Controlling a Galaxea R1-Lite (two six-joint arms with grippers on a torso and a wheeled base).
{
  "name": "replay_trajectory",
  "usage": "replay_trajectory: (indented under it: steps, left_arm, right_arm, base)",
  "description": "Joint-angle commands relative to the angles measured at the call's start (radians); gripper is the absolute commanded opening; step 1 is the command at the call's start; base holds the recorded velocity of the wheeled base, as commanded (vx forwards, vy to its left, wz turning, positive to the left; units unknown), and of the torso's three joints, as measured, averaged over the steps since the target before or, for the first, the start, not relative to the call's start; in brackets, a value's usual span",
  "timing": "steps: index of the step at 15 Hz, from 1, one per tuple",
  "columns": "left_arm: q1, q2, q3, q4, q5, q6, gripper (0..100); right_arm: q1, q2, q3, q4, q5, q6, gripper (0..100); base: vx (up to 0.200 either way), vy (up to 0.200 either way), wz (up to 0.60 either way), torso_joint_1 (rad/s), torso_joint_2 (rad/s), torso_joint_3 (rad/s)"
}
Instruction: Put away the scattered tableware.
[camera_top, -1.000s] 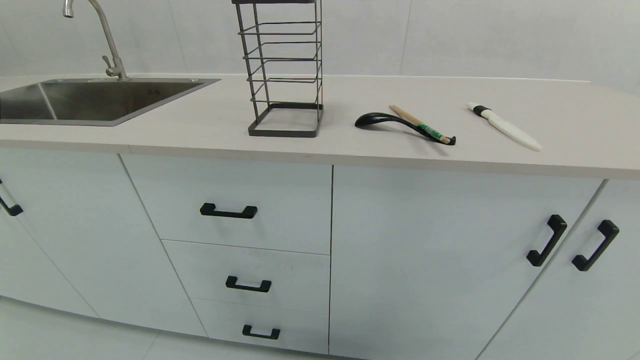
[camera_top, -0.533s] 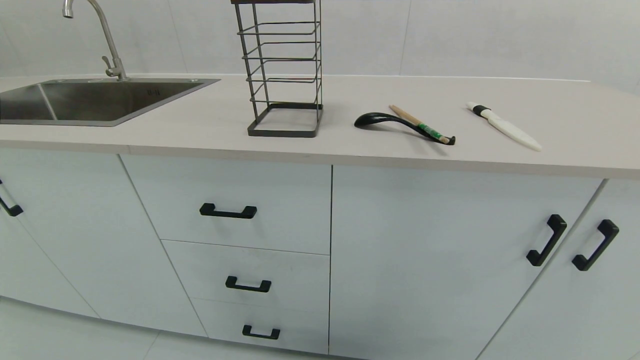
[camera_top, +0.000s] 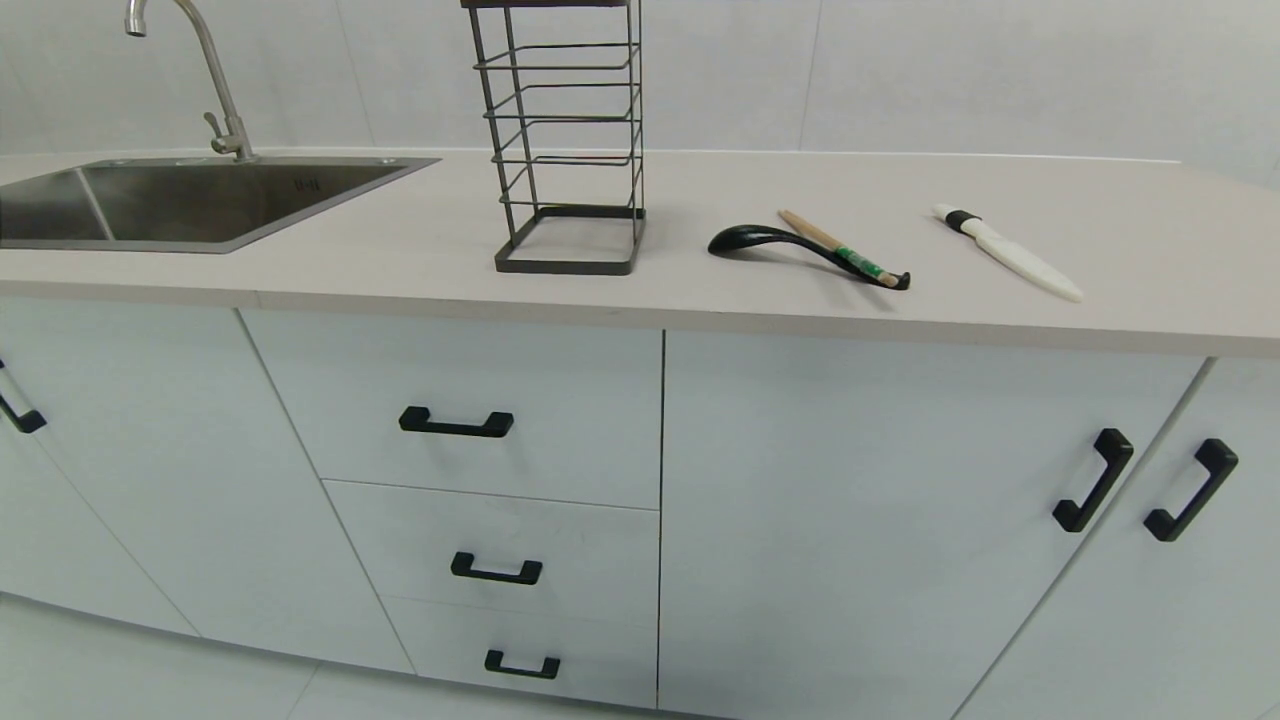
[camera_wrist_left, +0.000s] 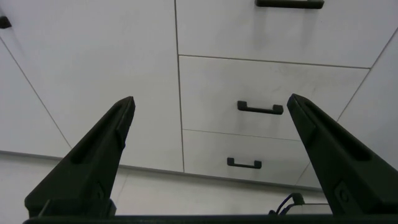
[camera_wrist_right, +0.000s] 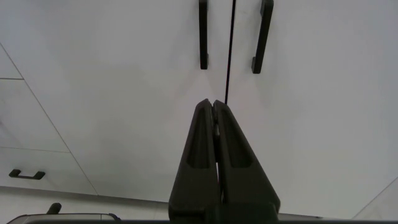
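Although the job was to tidy up, none of it looked begun. The black ladle, the chopsticks touching its handle and the white knife all lay loose on the desk, to the right of the wire rack and apart from it. The left jaws stood wide apart before the drawers, while the right jaws were pressed together on nothing, facing the cabinet doors. By my judgement, all three pieces were left to pick up and stow.

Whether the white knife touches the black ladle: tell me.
Apart. The head view shows the white knife lying to the right of the black ladle, with bare countertop plainly between them.
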Motion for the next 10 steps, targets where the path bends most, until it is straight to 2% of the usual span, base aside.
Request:
replay_trajectory:
  steps: [1, 2, 3, 4, 5, 6, 7, 8, 10]
  left_arm:
    - [0.000, 0.000, 0.000, -0.002, -0.011, 0.002, 100]
    - [0.000, 0.000, 0.000, -0.009, -0.029, 0.006, 100]
    - [0.014, 0.037, -0.169, -0.187, -0.055, -0.008, 100]
    - [0.034, 0.118, -0.298, -0.221, -0.093, -0.006, 100]
    - [0.039, 0.140, -0.345, -0.212, -0.113, 0.000, 100]
    - [0.037, 0.147, -0.345, -0.201, -0.123, 0.002, 100]
    - [0.037, 0.179, -0.330, -0.166, -0.155, 0.023, 100]
    - [0.029, 0.215, -0.284, -0.146, -0.219, 0.089, 100]
    - [0.029, 0.268, -0.253, -0.146, -0.291, 0.186, 100]
  right_arm:
    - [0.000, 0.001, 0.000, 0.000, 0.000, 0.000, 0]
    - [0.000, 0.002, 0.000, 0.000, 0.000, 0.000, 0]
    - [0.000, 0.002, 0.000, 0.000, 0.000, 0.000, 0]
    - [0.000, 0.002, 0.000, 0.000, 0.000, 0.000, 0]
    - [0.000, 0.001, 0.000, 0.000, 0.000, 0.000, 0]
    - [0.000, 0.002, 0.000, 0.000, 0.000, 0.000, 0]
    - [0.000, 0.002, 0.000, 0.000, 0.000, 0.000, 0]
    - [0.000, 0.002, 0.000, 0.000, 0.000, 0.000, 0]
    - [0.000, 0.002, 0.000, 0.000, 0.000, 0.000, 0]
  base:
    - [0.000, 0.000, 0.00, 0.000, 0.00, 0.000]
    - [0.000, 0.000, 0.00, 0.000, 0.00, 0.000]
    - [0.000, 0.000, 0.00, 0.000, 0.00, 0.000]
    - [0.000, 0.000, 0.00, 0.000, 0.00, 0.000]
    - [0.000, 0.000, 0.00, 0.000, 0.00, 0.000]
    - [0.000, 0.000, 0.00, 0.000, 0.00, 0.000]
    - [0.000, 0.000, 0.00, 0.000, 0.00, 0.000]
    - [0.000, 0.000, 0.00, 0.000, 0.00, 0.000]
    - [0.000, 0.000, 0.00, 0.000, 0.00, 0.000]
